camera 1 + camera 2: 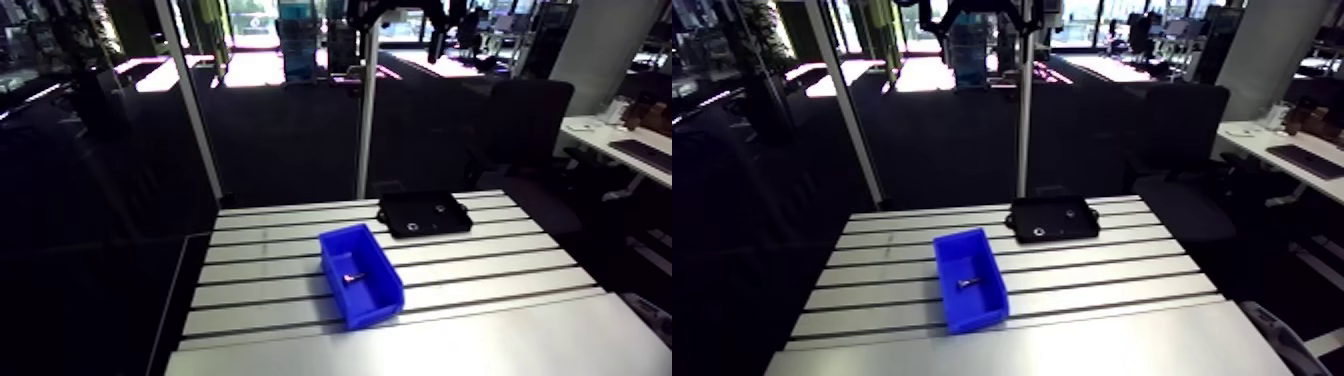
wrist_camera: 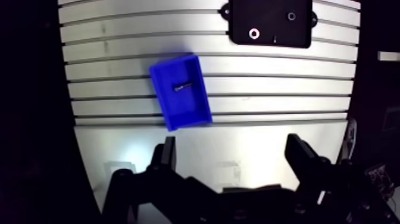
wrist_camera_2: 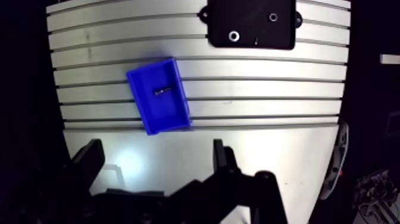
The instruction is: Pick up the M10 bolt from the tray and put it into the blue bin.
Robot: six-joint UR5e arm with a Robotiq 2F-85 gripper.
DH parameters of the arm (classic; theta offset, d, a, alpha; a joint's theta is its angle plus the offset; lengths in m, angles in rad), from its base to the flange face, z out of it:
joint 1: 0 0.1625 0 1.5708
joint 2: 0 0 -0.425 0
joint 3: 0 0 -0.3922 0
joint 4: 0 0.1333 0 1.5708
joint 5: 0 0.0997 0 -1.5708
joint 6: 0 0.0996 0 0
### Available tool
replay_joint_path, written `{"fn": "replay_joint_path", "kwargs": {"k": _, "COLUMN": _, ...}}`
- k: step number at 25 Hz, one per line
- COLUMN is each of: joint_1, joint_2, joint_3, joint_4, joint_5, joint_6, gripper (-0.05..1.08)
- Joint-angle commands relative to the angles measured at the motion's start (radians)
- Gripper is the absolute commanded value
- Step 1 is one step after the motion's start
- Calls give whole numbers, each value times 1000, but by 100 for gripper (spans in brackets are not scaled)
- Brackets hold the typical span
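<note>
While the arm is holding its wrist high above the table (image 2: 268,77), the gripper (image 2: 232,149) is pointing down at the near, unslotted stretch of the tabletop, and its 2 dark fingers (image 2: 168,154) are standing wide apart with nothing between them. Only the fingers and part of the dark body behind them are showing in the wrist view, the rest being cut off at the edge. In the arm view the gripper is hard to make out: just a dark shape is showing at the upper edge. The M10 bolt (image 2: 181,86) is lying on its side on the floor of the blue bin (image 2: 187,110), roughly midway along it. The bin is sitting ahead of the gripper on the slotted part of the table, turned a little askew to the slots. Farther off and to the right, at the table's far edge and apart from the bin, the black tray (image 2: 271,24) is lying flat. Inside it 2 pale rings and 1 thin pale sliver are showing, all too small to identify.
</note>
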Motion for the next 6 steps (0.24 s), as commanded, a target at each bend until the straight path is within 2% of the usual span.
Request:
{"fn": "replay_joint_path", "kwargs": {"k": 1, "joint_1": 1, "joint_2": -13, "joint_3": 0, "joint_4": 2, "joint_5": 0, "joint_6": 2, "gripper": 1}}
{"fn": "replay_joint_path", "kwargs": {"k": 6, "joint_1": 2, "joint_2": -13, "joint_3": -1, "joint_4": 2, "joint_5": 0, "joint_6": 14, "gripper": 1}}
